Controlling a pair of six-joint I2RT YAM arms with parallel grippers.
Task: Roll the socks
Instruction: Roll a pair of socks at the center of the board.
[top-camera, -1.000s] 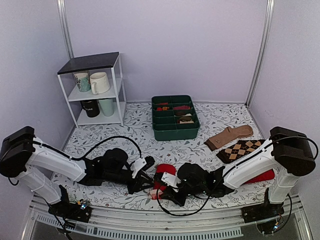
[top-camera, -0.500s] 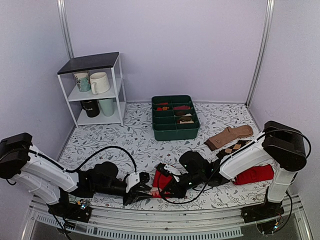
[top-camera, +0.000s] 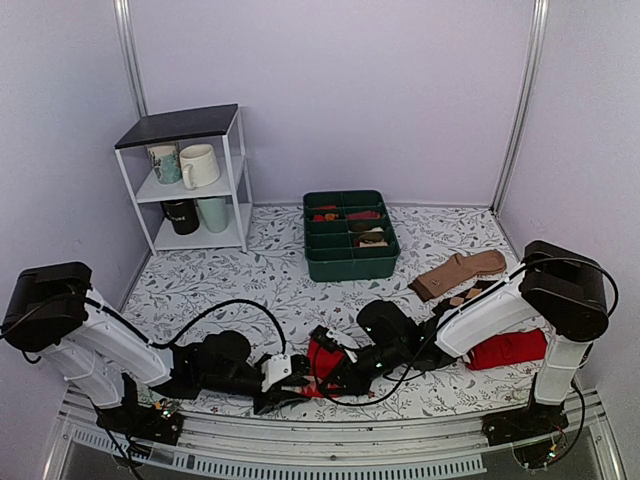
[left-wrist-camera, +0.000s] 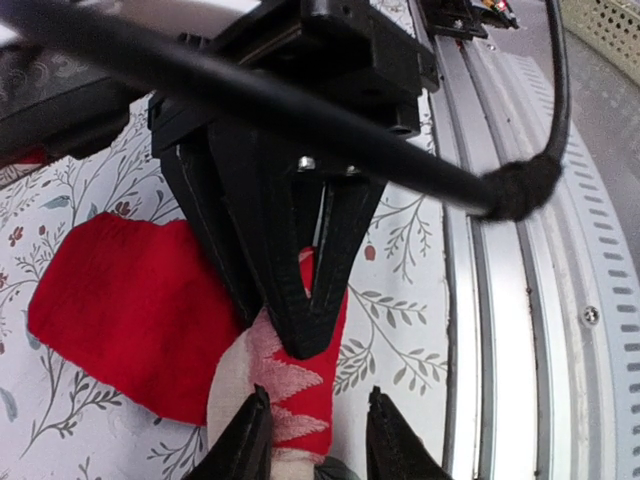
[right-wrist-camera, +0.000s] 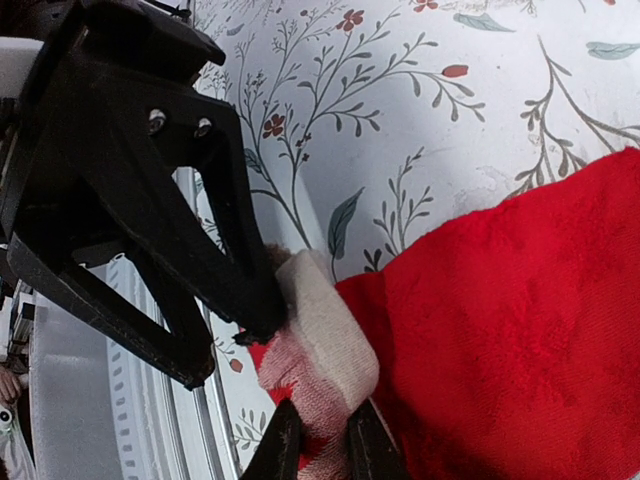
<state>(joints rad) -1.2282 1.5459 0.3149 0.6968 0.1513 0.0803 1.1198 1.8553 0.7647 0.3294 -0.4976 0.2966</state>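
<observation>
Both my hands are down at the near edge of the desk (top-camera: 300, 290), about the middle. My left hand (left-wrist-camera: 312, 445) is part open at the socks (left-wrist-camera: 130, 310), its black fingers apart at the pale beige end with its dark-red zigzag marks. My right hand (right-wrist-camera: 320, 452) is clamped tight on that same end, where the soft knit bunches into a thick fold. The rest of the bright red fabric lies flat and fuzzy on the leaf-printed cover, just beside the ribbed metal rail (left-wrist-camera: 520, 250).
</observation>
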